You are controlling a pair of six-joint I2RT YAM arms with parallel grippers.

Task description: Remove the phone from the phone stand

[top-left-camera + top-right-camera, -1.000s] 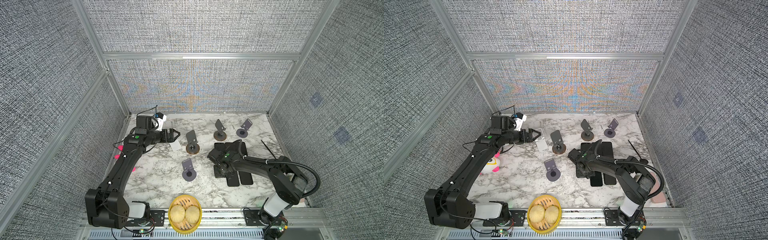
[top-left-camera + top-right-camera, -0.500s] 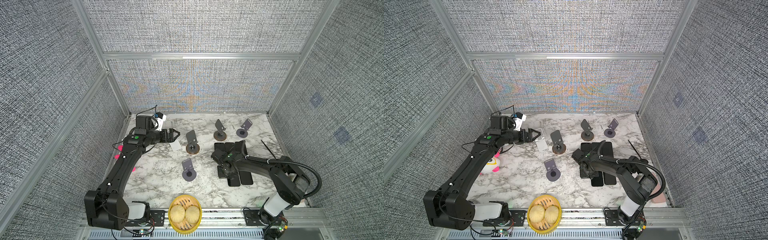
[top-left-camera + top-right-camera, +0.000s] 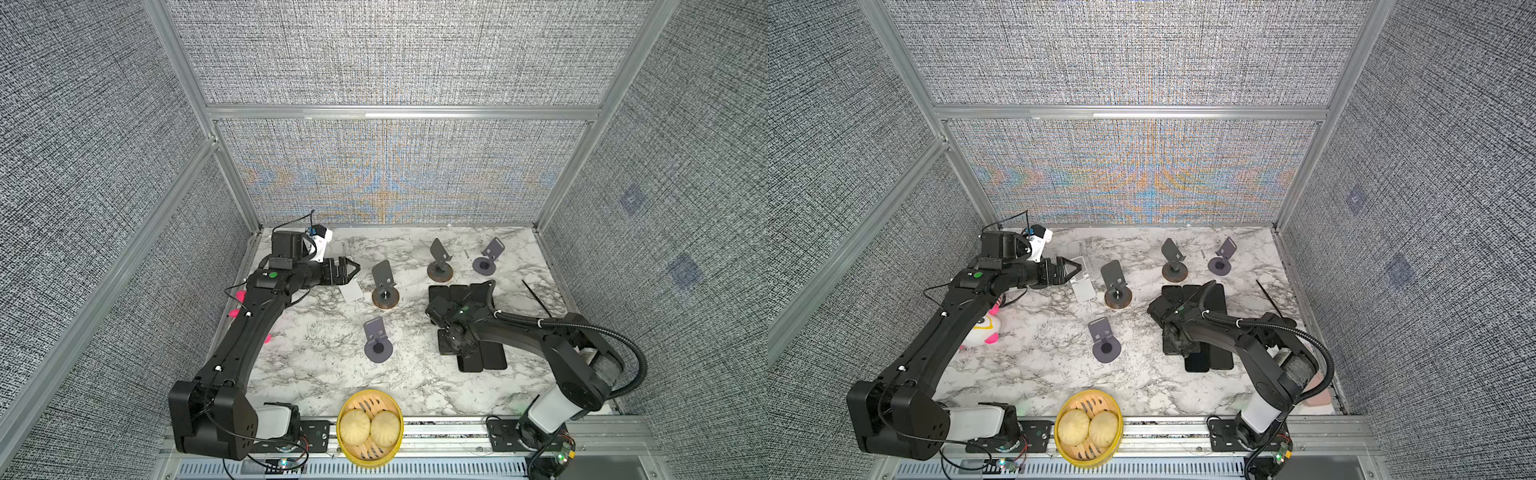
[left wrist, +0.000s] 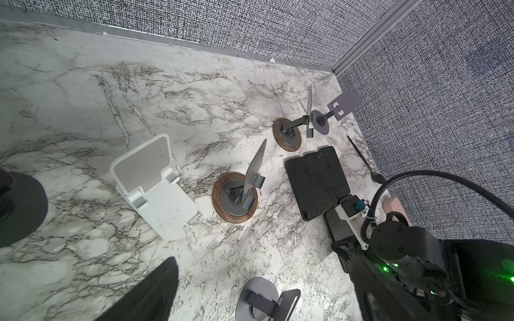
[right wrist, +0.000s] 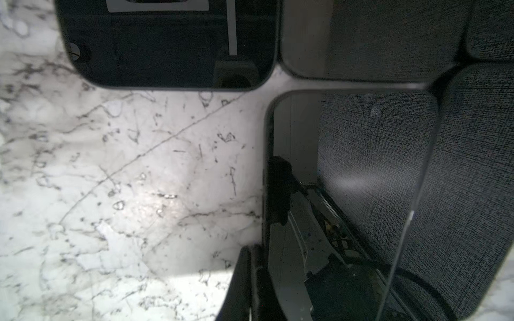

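**Phone off the stand, lining-up in hand**

Right gripper (image 3: 456, 340) is low among the flat phones, jaws shut and pressed against the edge of a dark phone (image 5: 347, 194). Can't tell if the phone touches the table (image 3: 324, 374).

Likely step: pushing it into line with the others. Next move: lift straight up without dragging the neighbouring phones.

Left gripper (image 3: 351, 269) is spread wide and empty, just beside the white stand (image 4: 151, 180).

Counts:
- Six stands, no phone seen on any: one white, two wood-based stands (image 3: 384, 286), three grey-disc stands (image 3: 377, 343).
- About six phones; the arm hides some.
- One steamer (image 3: 345, 409) holding two buns (image 3: 355, 427).
- One plush toy (image 3: 984, 328).
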